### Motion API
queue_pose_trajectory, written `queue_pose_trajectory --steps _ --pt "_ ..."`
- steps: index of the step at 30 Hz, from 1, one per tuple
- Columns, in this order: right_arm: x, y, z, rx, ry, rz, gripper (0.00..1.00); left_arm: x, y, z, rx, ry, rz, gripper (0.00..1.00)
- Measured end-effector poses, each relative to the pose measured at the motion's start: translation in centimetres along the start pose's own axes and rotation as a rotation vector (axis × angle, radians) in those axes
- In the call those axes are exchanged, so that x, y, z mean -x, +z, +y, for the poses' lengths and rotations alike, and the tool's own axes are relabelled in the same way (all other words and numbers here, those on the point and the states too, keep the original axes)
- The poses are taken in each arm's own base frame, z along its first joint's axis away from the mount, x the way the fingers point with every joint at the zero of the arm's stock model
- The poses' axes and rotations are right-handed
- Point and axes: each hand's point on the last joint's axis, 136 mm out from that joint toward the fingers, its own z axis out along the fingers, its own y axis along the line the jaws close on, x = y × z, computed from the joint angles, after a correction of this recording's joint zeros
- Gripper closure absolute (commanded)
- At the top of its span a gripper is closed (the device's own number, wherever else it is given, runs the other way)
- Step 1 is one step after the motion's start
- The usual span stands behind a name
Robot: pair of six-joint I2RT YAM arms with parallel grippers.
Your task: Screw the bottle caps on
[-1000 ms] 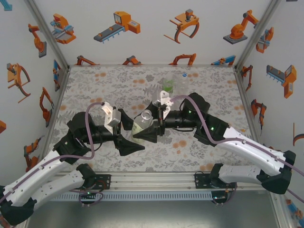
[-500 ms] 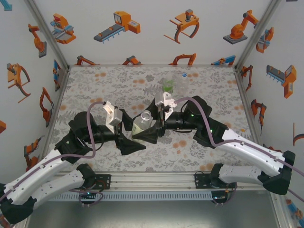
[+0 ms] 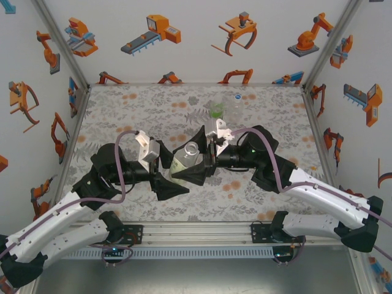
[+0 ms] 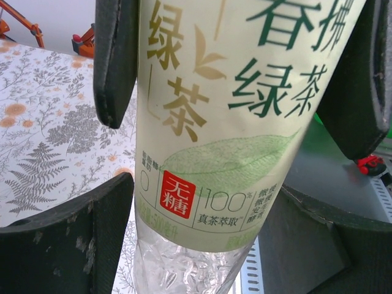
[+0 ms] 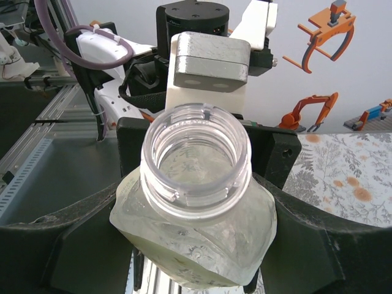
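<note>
A pale yellow-green bottle [image 3: 182, 163] with a green tea label hangs tilted above the table, its open mouth [image 5: 196, 160] uncapped. My right gripper [image 3: 193, 157] is shut on its shoulder, which is squeezed out of shape between the black fingers [image 5: 343, 245]. My left gripper [image 3: 175, 169] meets it from the left, lower down the body. Its fingers [image 4: 73, 239] press both sides of the label [image 4: 233, 122], shut on it. A bright green bottle [image 3: 216, 110] and a colourless bottle [image 3: 236, 101] stand at the back. The colourless bottle's blue cap shows.
The flowered table [image 3: 122, 116] has open room on its left and far right. Printed walls close three sides, with metal corner posts [image 3: 58, 43]. A slotted rail [image 3: 196, 233] runs along the near edge by the arm bases.
Both arms have edged slightly to the right with the bottle still between them. The bottle's tilt and both grips look the same.
</note>
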Motion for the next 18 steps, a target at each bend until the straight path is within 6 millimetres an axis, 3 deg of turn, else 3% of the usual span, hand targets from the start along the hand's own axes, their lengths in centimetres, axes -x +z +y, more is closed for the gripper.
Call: queue_pose_trajectory --steps 4,12,15,18 --pt "0.11 0.03 0.11 0.004 0.004 -0.004 0.96 0.0 0.03 -0.03 -0.001 0.0 0.0 0.29" --pt "0.05 0.03 -0.06 -0.008 0.021 -0.003 0.94 0.07 0.03 -0.32 -0.012 0.014 0.002 0.5" --pt "0.01 -0.04 -0.15 -0.015 0.025 0.0 0.74 0.02 0.02 -0.34 -0.013 0.015 0.004 0.55" --pt "-0.04 -0.2 -0.27 -0.03 0.031 0.005 0.46 -0.03 0.02 -0.32 -0.012 0.015 0.006 0.58"
